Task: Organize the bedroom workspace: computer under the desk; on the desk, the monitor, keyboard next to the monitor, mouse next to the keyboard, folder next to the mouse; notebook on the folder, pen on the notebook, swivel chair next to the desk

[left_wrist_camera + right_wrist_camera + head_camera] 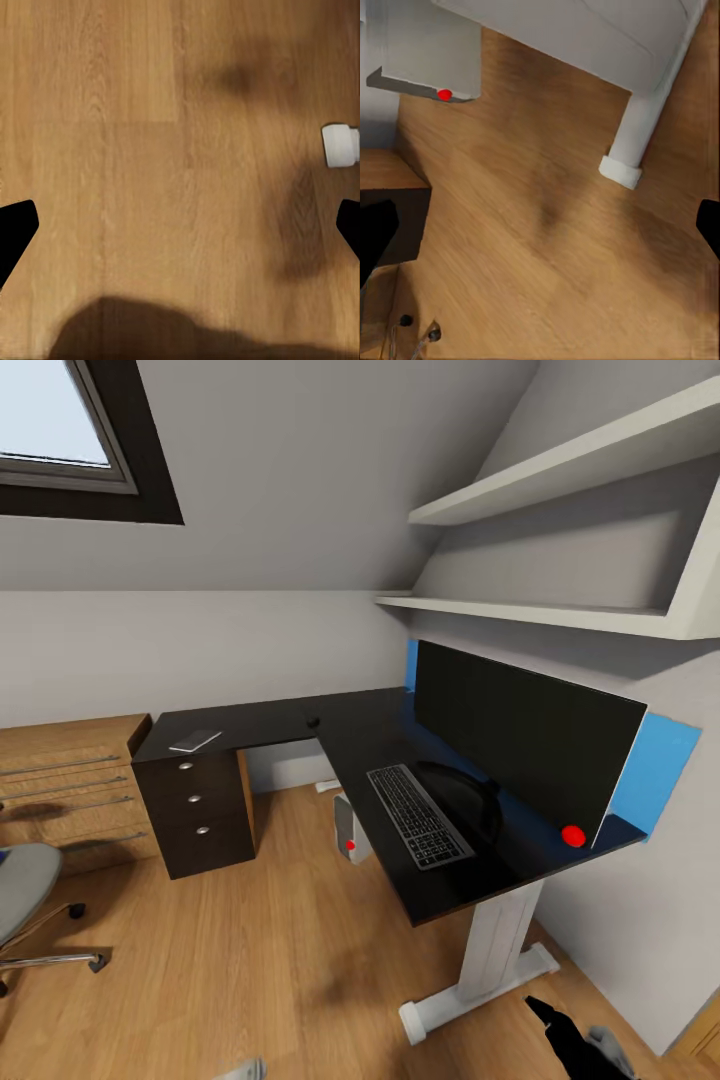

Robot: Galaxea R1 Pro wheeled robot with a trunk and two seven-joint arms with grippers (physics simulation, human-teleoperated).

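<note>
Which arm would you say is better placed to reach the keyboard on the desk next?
Probably right: the right gripper sits low beside the desk leg, on the keyboard side. Both are open above the floor.

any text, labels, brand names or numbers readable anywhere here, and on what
None can be read.
The flat black keyboard has pale key markings, too small and blurred to make out.
The wide black monitor has a blank dark screen with a plain red dot, no brand visible.
The small grey-white computer tower under the glossy black desk shows a red dot, no lettering.
The thin grey notebook has a plain cover.
</note>
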